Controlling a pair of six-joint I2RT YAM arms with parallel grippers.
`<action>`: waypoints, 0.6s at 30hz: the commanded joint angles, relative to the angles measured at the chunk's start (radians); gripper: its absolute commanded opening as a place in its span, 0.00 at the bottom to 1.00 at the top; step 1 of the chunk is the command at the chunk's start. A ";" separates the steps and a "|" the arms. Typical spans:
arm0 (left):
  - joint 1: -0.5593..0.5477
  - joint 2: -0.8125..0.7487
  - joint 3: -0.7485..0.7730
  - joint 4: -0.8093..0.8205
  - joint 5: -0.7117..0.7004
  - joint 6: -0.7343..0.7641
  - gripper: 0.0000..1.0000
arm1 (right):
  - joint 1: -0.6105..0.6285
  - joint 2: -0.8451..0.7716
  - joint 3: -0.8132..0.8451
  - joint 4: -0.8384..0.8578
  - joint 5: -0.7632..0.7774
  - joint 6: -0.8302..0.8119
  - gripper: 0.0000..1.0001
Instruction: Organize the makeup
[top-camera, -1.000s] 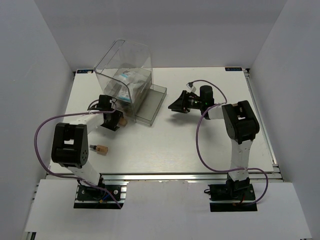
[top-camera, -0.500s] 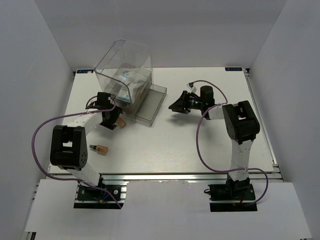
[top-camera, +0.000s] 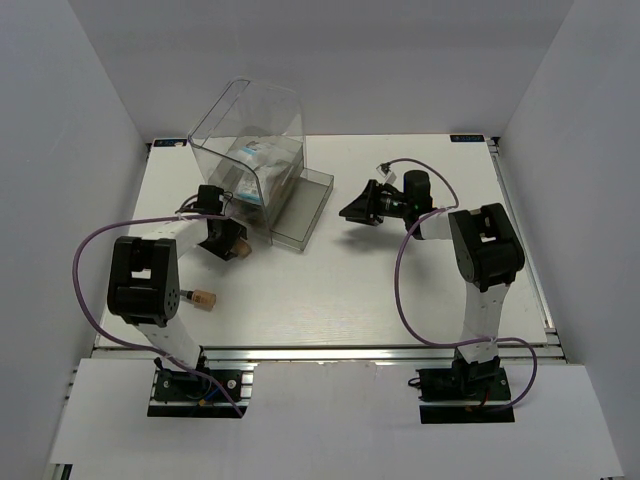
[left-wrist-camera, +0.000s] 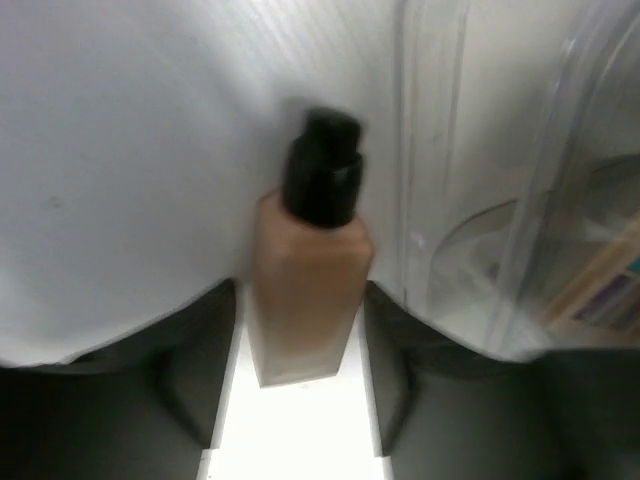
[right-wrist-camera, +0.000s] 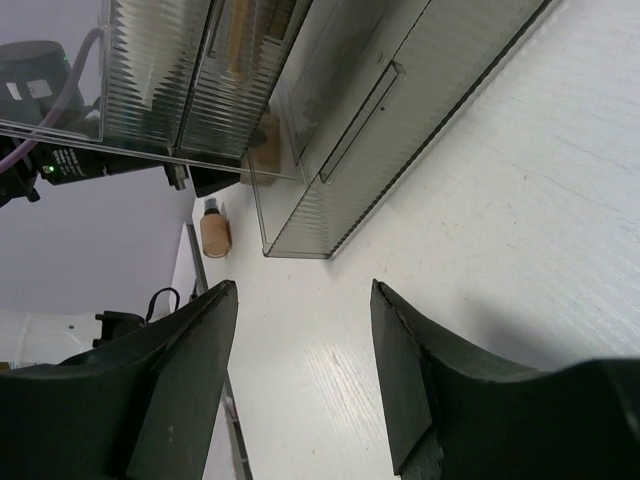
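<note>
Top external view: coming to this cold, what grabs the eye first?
The large clear plastic box at the rear left of the white table, its drawer pulled out, dominates. Beside it the left jaws grip a tan foundation bottle with a dark cap; a second tan bottle lies loose nearer the front edge. The right jaws stand open and empty, facing the drawer.

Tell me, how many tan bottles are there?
2: one bottle in the left gripper beside the clear box, another bottle lying loose on the table. More may hide inside it.
</note>
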 joint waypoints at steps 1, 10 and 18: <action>0.004 -0.023 -0.007 -0.049 -0.015 0.042 0.57 | -0.006 -0.048 -0.004 0.020 -0.005 -0.016 0.62; 0.004 -0.161 -0.047 -0.014 -0.005 0.109 0.16 | -0.006 -0.109 -0.039 0.004 -0.008 -0.057 0.62; -0.054 -0.531 -0.233 0.167 0.215 0.146 0.05 | -0.011 -0.195 -0.081 -0.049 -0.020 -0.143 0.62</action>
